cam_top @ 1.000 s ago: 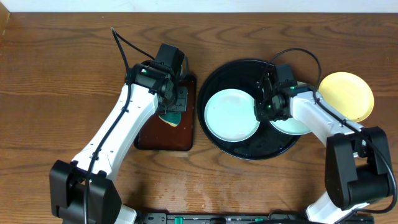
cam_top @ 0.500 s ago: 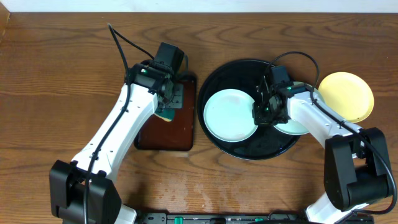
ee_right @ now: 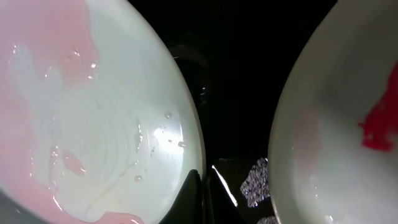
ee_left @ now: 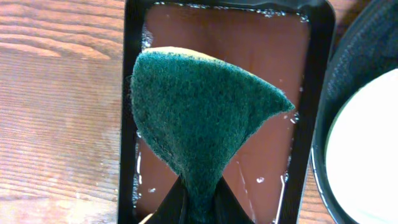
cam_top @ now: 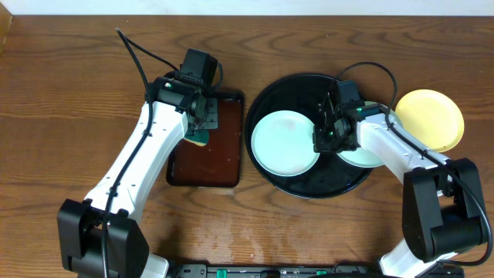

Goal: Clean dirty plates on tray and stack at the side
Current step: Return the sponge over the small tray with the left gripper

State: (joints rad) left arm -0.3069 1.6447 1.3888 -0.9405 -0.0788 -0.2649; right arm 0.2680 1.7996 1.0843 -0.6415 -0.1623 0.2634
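Two pale mint-white plates lie in the round black tray (cam_top: 309,190). The left plate (cam_top: 282,144) carries a pink watery film (ee_right: 37,43). On the right plate (cam_top: 363,157) sits a red smear (ee_right: 380,121). My right gripper (cam_top: 321,142) (ee_right: 202,182) is shut on the left plate's right rim, one finger over the plate (ee_right: 93,118) and one on the tray side. A pale yellow plate (cam_top: 431,117) rests on the table to the right of the tray. My left gripper (cam_top: 202,130) (ee_left: 198,200) is shut on a dark green sponge (ee_left: 199,106) above the brown tray.
A dark-brown rectangular tray (cam_top: 207,165) (ee_left: 261,74) with water drops lies left of the black tray (ee_left: 367,50), almost touching it. Bare wooden table surrounds both. The right arm's link lies across the right plate's near side.
The right gripper has closed onto the left plate's rim. The left arm has carried the sponge a little to the left and toward the far edge of the brown tray.
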